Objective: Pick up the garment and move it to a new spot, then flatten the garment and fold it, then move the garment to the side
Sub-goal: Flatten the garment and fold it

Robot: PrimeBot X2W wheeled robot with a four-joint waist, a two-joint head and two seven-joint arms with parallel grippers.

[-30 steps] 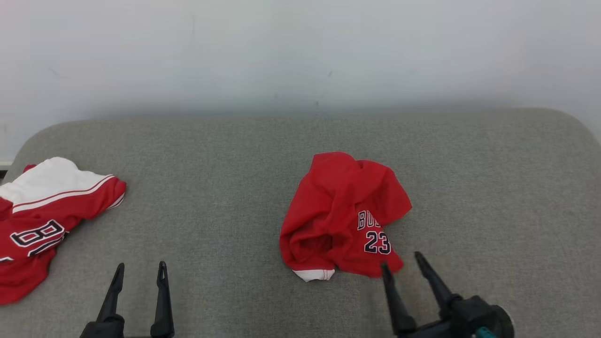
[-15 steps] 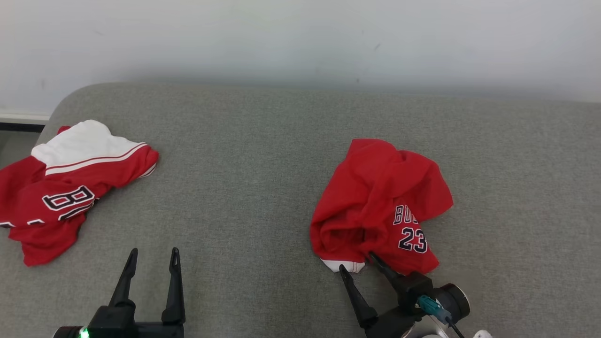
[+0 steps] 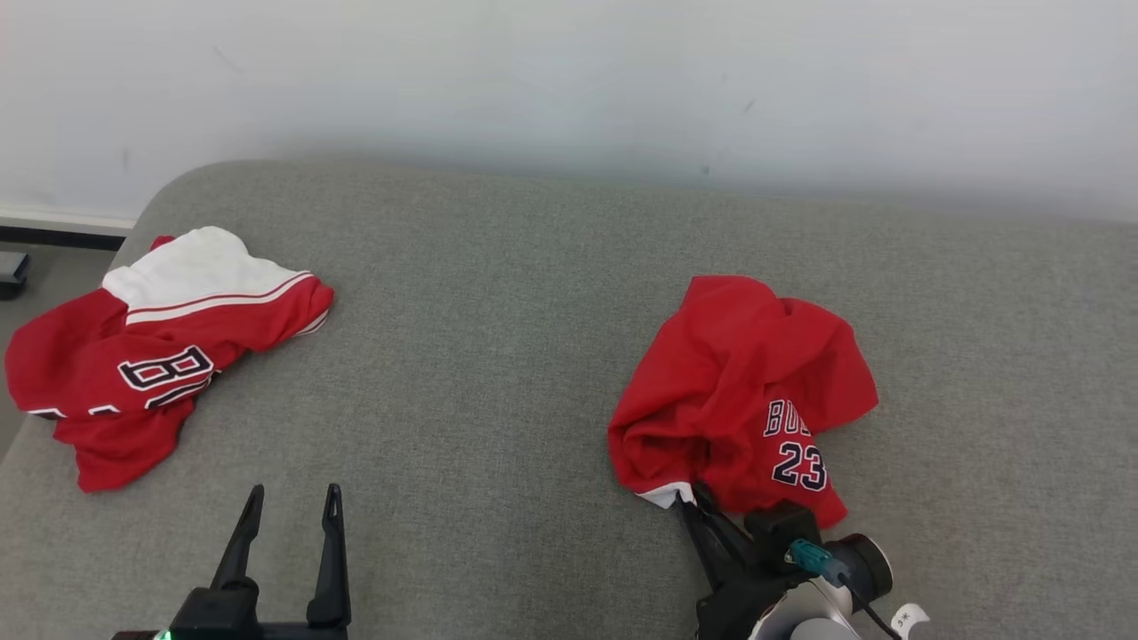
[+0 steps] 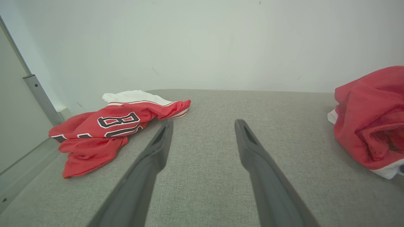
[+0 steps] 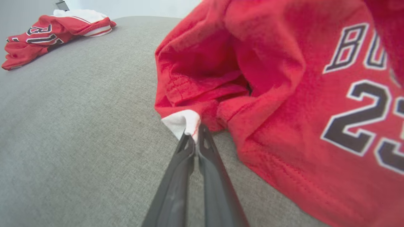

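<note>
The crumpled red jersey with the number 23 (image 3: 742, 391) lies in a heap on the grey fabric cushion (image 3: 498, 356), in the right half of the head view. The right gripper (image 3: 692, 500) is at the near left corner of this heap. Its two dark fingers are pressed together on the white hem corner (image 5: 182, 123) of the jersey. From the fingertips, almost all the cloth lies forward and to the right. The heap is a little longer than wide, and its long axis runs away from the robot, leaning to the right. I judge that the coming lift depends on this: the weight will hang to one side of the pinch, and the cloth should unroll from that corner.

The left gripper (image 3: 294, 491) has its fingers spread with nothing between them, well apart from the jersey on its left side, so the right arm is clearly the nearer one. At the left end of the cushion lies a second red and white jersey (image 3: 160, 356).

The right wrist view makes the pinch plain: the white trim goes in between the closed tips. In the head view the fingers themselves cover this contact, but that view gives the whole outline of the heap. The left wrist view shows the heap's rolled side at its right edge.
</note>
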